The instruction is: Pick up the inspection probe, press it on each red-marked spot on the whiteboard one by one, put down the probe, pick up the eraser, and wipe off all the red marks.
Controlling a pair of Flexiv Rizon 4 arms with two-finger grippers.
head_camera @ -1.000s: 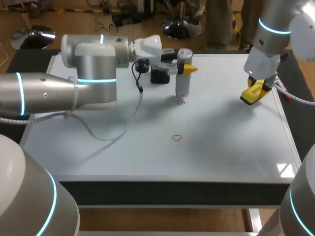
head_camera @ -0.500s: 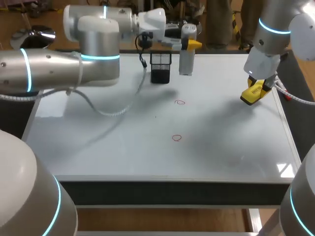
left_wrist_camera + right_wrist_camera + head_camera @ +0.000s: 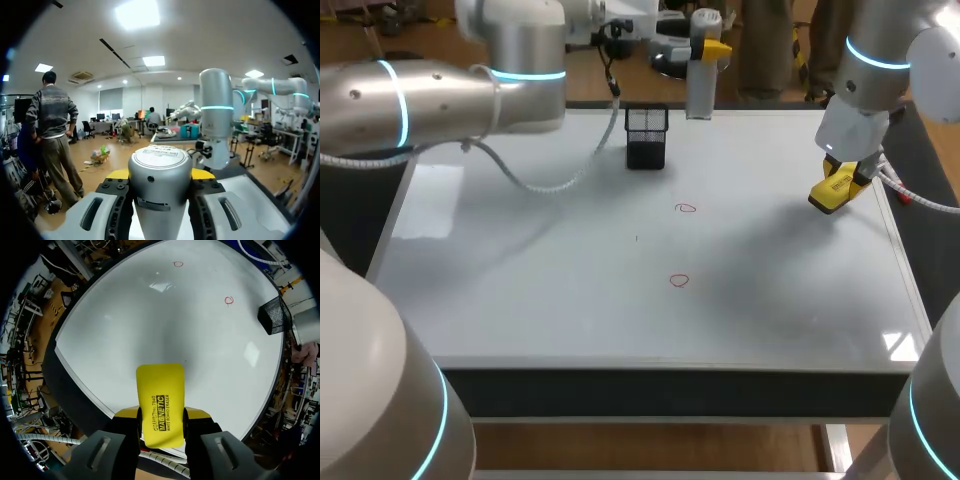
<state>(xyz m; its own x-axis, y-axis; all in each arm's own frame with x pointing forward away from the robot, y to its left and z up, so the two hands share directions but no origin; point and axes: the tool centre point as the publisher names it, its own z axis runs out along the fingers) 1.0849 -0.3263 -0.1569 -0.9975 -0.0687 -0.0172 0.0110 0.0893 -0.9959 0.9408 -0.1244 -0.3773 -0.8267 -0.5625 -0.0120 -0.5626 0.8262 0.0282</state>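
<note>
Left fingers (image 3: 117, 174) clamp the probe (image 3: 160, 200), now lifted off the whiteboard (image 3: 570, 290); right fingers (image 3: 125, 415) grip the eraser (image 3: 160, 400).

Probe (image 3: 160, 190) tip outside the left wrist view; eraser (image 3: 160, 395) rear visible between right fingers (image 3: 161, 414).

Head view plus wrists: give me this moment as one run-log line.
left gripper: shut on probe, raised off whiteboard near mesh basket | right gripper: shut on eraser, over whiteboard | red marks: two, unwiped

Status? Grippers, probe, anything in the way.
Left gripper shut on probe, over whiteboard far edge. Right gripper shut on eraser. Two red marks unwiped. Mesh basket nearby.
</note>
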